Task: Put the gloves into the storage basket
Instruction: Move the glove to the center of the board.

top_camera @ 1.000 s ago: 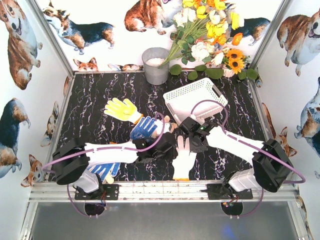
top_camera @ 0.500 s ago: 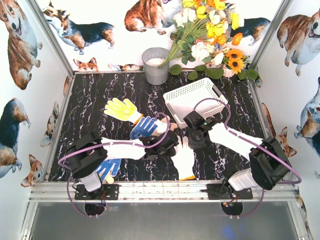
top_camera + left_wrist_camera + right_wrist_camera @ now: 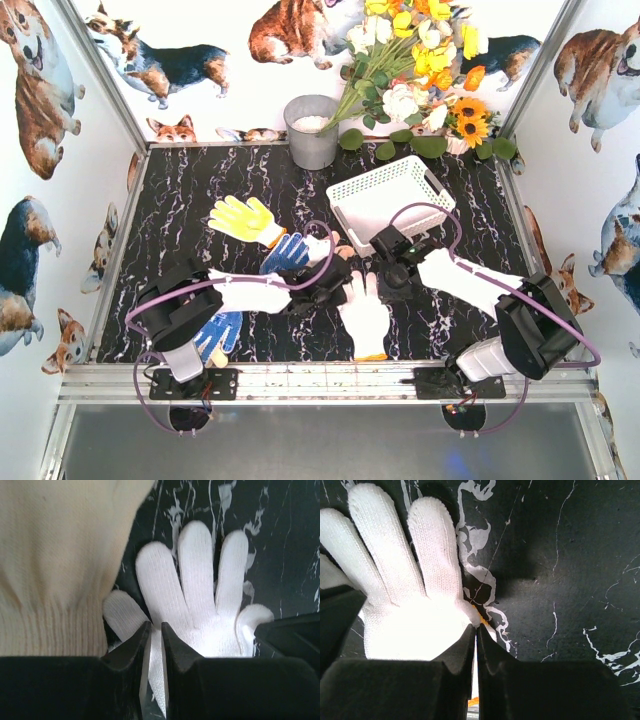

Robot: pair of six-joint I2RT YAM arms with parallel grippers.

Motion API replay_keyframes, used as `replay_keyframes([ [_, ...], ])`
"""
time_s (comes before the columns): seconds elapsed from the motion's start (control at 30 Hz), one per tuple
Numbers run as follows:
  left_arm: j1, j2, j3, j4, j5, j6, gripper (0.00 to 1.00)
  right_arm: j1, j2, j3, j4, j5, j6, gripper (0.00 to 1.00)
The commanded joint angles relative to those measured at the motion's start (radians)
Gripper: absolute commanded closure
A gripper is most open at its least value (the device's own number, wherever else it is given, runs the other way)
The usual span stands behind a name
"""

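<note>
At the table's (image 3: 180, 230) near middle we judge the white glove (image 3: 366, 320) limp and light: left end effector (image 3: 155, 627) pinches its palm, right end effector (image 3: 474, 628) alongside, jaws together.

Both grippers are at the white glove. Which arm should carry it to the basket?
Right. The right gripper looks shut on the edge of the white glove, and the storage basket lies just beyond it on the right arm's side. The left gripper also pinches the glove but would have to reach across.
</note>
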State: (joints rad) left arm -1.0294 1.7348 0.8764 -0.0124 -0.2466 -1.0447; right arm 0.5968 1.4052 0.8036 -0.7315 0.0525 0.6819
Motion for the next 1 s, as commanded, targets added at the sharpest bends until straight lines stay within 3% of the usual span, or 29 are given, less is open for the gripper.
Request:
replay_keyframes([
  [0.0, 0.055, 0.035, -0.012, -0.035, -0.036, 0.061, 0.90, -0.023, -0.015, 0.014, 0.044, -0.025, 0.000, 1.00],
  [0.37, 0.081, 0.064, 0.024, 0.007, -0.023, 0.169, 0.89, -0.060, -0.006, 0.057, -0.002, -0.031, -0.019, 0.99],
  [0.53, 0.101, 0.075, 0.038, 0.033, -0.012, 0.224, 0.87, -0.063, -0.085, 0.078, -0.068, -0.017, -0.031, 0.66],
  [0.63, 0.106, 0.066, 0.072, 0.017, 0.000, 0.260, 0.84, -0.063, -0.130, 0.090, -0.118, -0.031, -0.035, 0.54],
  [0.7, 0.106, 0.037, 0.089, 0.001, 0.011, 0.272, 0.78, -0.063, -0.152, 0.086, -0.148, -0.056, -0.033, 0.51],
  [0.8, 0.104, -0.009, 0.101, -0.026, 0.034, 0.272, 0.60, -0.063, -0.184, 0.058, -0.177, -0.122, -0.013, 0.49],
  [0.97, 0.083, -0.077, 0.065, -0.022, 0.119, 0.231, 0.55, -0.063, -0.239, -0.057, -0.102, -0.290, 0.054, 0.49],
])
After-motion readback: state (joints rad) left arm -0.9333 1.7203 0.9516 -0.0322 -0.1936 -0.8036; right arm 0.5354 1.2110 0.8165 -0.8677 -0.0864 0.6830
